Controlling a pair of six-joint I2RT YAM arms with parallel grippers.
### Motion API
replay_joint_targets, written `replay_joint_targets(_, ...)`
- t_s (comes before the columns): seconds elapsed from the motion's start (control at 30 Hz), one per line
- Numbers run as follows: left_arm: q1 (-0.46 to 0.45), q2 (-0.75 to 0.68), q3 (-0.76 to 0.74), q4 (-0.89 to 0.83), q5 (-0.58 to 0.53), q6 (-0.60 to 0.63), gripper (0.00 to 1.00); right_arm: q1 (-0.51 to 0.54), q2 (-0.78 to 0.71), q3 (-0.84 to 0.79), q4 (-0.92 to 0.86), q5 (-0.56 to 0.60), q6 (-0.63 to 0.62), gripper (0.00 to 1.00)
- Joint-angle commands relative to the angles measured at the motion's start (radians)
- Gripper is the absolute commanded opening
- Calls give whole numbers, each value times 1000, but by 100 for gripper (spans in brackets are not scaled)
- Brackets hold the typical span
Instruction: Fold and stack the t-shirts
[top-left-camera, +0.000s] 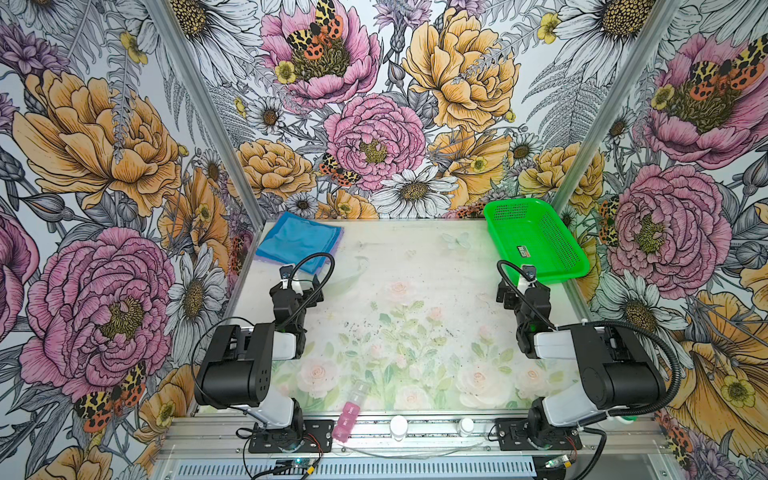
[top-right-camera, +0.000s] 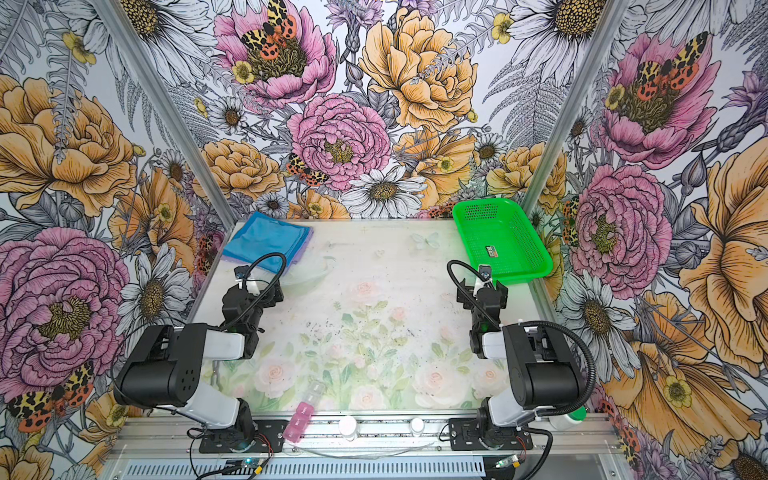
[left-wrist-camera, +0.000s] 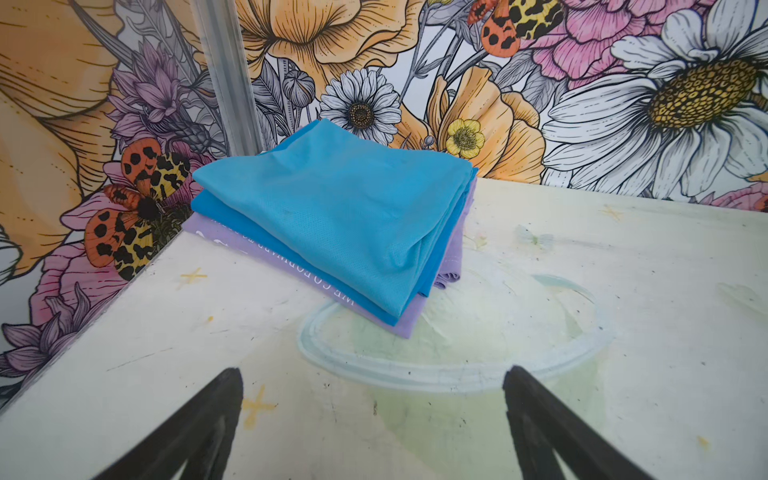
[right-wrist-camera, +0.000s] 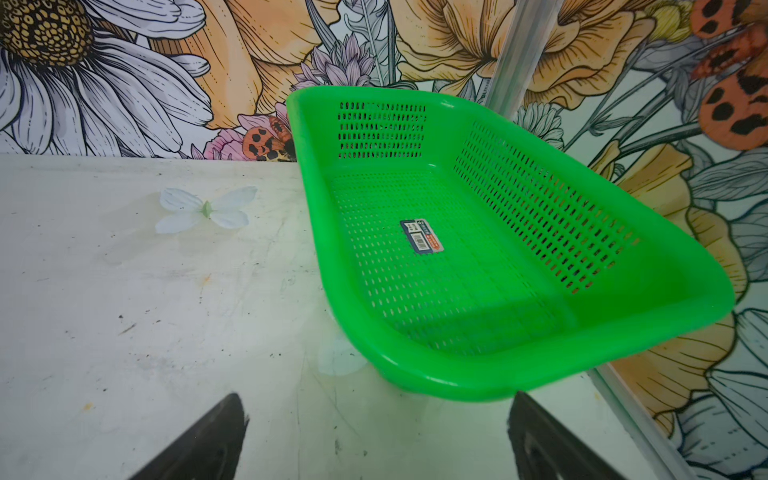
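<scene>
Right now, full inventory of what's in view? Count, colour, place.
t-shirts: 3, teal-blue over deeper blue over lavender, folded stack, table's far left corner
basket: 1, green, far right corner, no cloth inside
label: 1, blue and white, on basket floor
pill box: 1, pink, near edge
bottles: 2, white, near rail
table: 1, pale floral print
left gripper: 1, black, fingers open, holding nothing, facing the t-shirts
right gripper: 1, black, fingers open, holding nothing, facing the basket
</scene>
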Motion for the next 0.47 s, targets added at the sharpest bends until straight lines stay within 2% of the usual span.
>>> replay_joint_targets(0.0,-12,-3,17,9,20,25,99,-8,-1,33,-10,-44,50,99)
replay_joint_targets(0.17,-12,-3,17,6,20,25,99,-6,0,7,45,59,85,99)
replay_joint_targets(0.43,-1,-3,17,9,35,19,99,-5,1,2,57,78,88,99)
